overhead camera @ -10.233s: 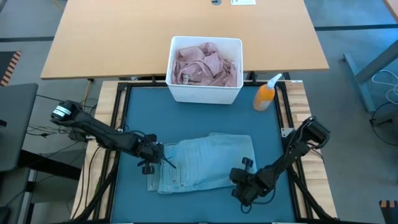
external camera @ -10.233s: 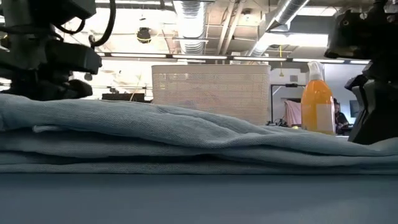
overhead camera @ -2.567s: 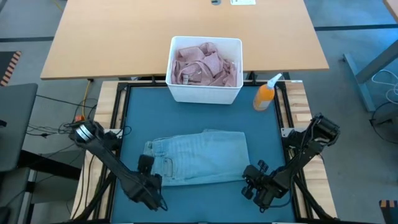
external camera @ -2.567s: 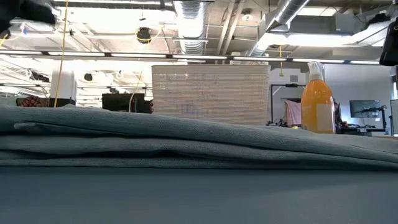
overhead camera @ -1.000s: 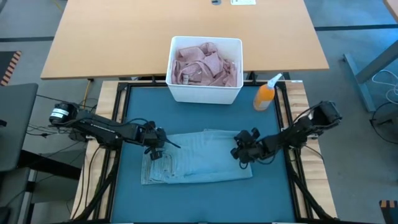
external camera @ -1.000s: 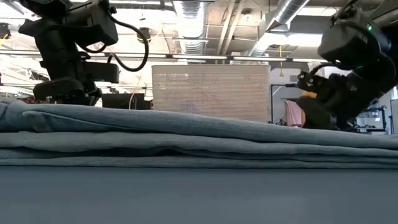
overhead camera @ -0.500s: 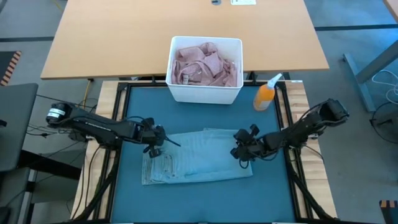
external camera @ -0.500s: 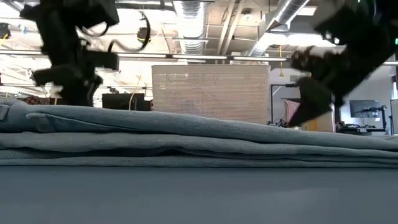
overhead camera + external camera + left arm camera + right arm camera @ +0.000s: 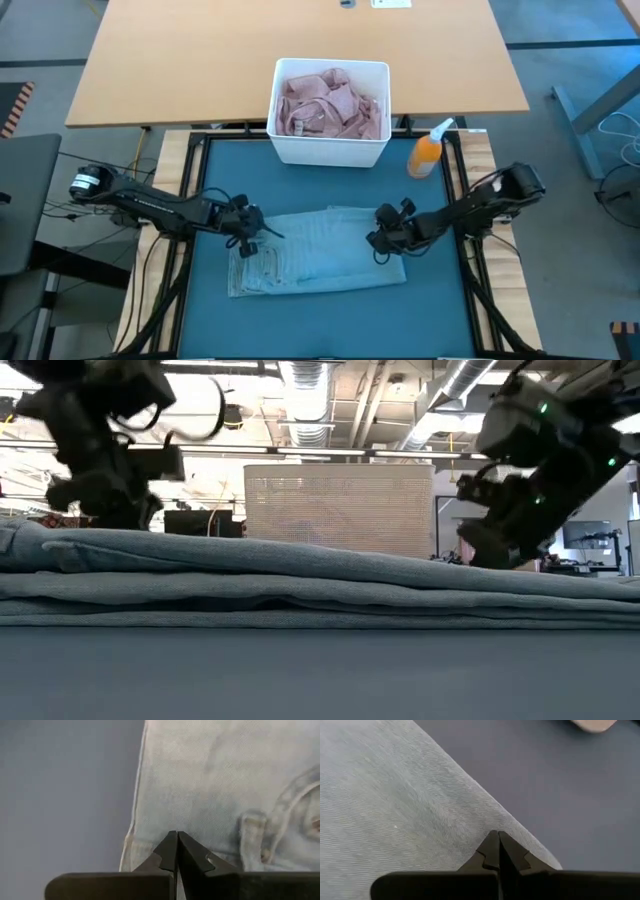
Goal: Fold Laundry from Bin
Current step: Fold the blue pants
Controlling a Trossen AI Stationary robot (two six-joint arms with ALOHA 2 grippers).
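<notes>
Centre of the high frame, on the teal mat (image 9: pixel 200 200): jeans (image 9: pixel 320 255) lie folded into a flat rectangle, layers stacked. Left gripper (image 9: pixel 248 238) sits at the jeans' left edge, right gripper (image 9: pixel 377 240) at the right edge; both pairs of jaws pressed fully together, no cloth visibly pinched between them. Bin (image 9: pixel 330 148) stands above the jeans in the frame, well apart, at the mat's top edge, with pink laundry (image 9: pixel 330 105) heaped inside. Judgement: one garment looks nearly finished, perhaps being smoothed; the bin's contents remain untouched, so most of the task is left. Spray bottle (image 9: pixel 427 152) stands just right of the bin. Low view alone shows the fold's layers in profile, neat and low. Left wrist view shows a belt loop and seam near the closed tips; right wrist view shows plain denim meeting bare mat at a diagonal edge.
</notes>
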